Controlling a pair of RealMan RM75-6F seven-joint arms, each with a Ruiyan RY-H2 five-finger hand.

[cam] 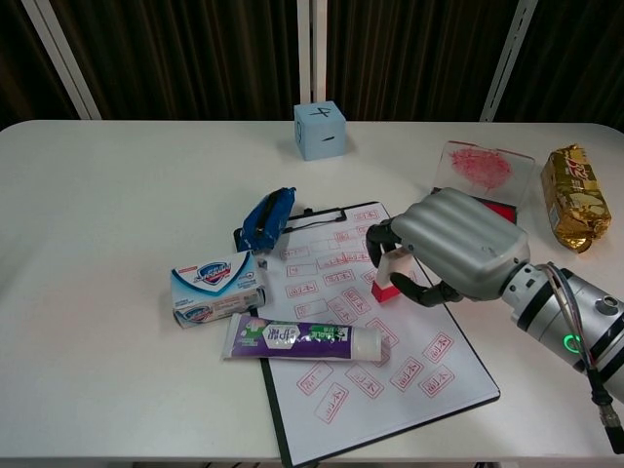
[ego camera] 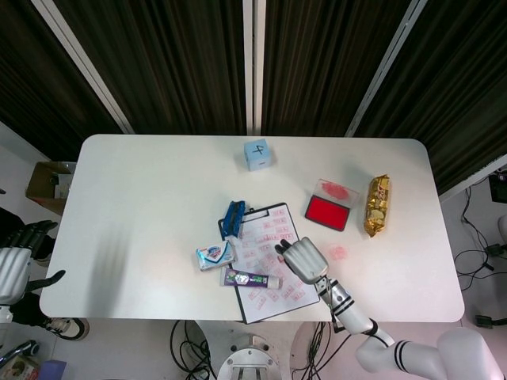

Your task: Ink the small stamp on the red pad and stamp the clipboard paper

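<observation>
Nearest the robot, a flat clipboard of white paper on a black board, printed with rows of red rectangular stamp marks, corner overhanging the table edge in the chest view. Lying across its lower left, a glossy purple and white toothpaste tube, cylindrical, cap toward the paper. Just left of that, a blue and white boxed soap bar, cardboard, tilted.

Over the paper's middle, the right hand: smooth grey ribbed shell, dark fingers curled around the small stamp, a white block with a red base, held upright with the base at or just above the sheet; contact not clear. From the head view, only the back of the right hand, the stamp hidden beneath it.

At the clipboard's top left corner, a crumpled blue packet by the black clip.

Further right, the red pad, a rectangular tray of flat red, with its clear lid smeared pink beside it; in the chest view mostly covered by the hand. Beyond, a shiny gold foil packet. A faint pink smudge on the tabletop, seen from the head view only.

Farthest, a pale blue cube marked with a 4.

Off the table's left edge, head view only, the left hand, holding nothing, dark fingers apart.
</observation>
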